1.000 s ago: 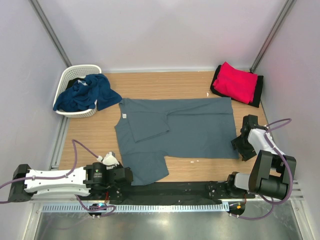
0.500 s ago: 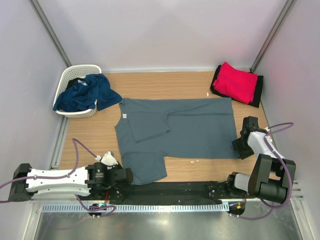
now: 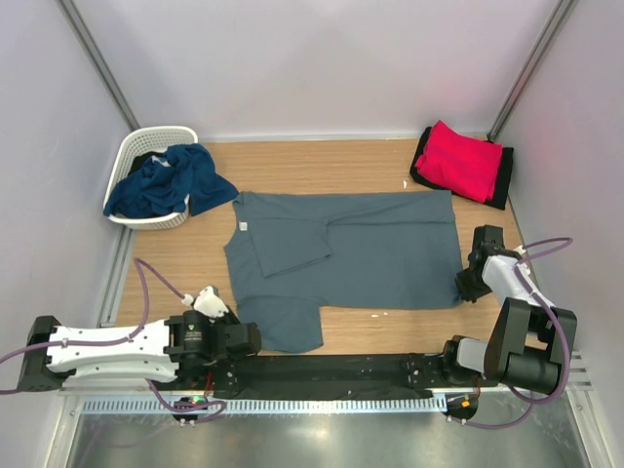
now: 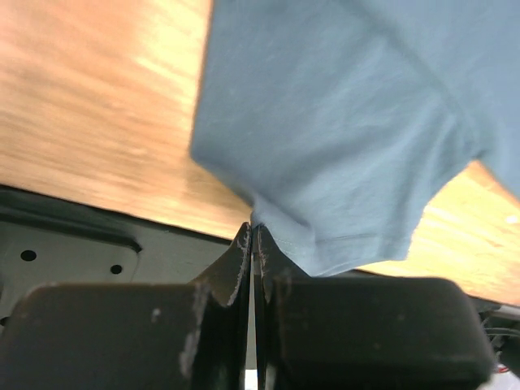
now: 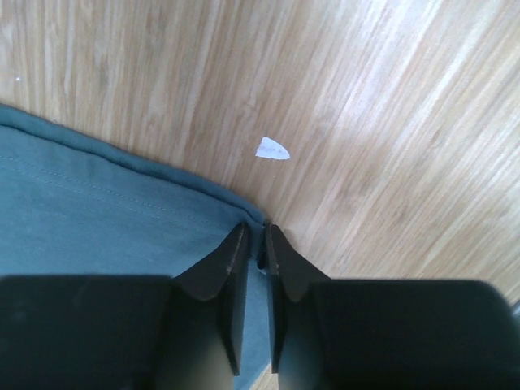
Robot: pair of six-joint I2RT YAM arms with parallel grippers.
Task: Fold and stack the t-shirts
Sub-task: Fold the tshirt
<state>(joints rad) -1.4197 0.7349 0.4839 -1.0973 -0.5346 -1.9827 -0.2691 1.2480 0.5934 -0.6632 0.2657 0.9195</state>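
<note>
A slate grey-blue t-shirt lies spread flat in the middle of the wooden table, collar to the left, one sleeve folded over its chest. My left gripper is at the near sleeve, shut on that sleeve's edge, whose cloth bunches at the fingertips. My right gripper is at the shirt's near right hem corner, its jaws closed on the cloth with only a thin gap. A folded red t-shirt rests on a black one at the back right.
A white lattice basket stands at the back left with a navy blue t-shirt spilling over its rim. A small white scrap lies on the wood beside the hem corner. Grey walls close in the sides and back.
My right gripper has slid in to the hem corner and closed on it from wide open. The left gripper stays shut and has shifted slightly.
</note>
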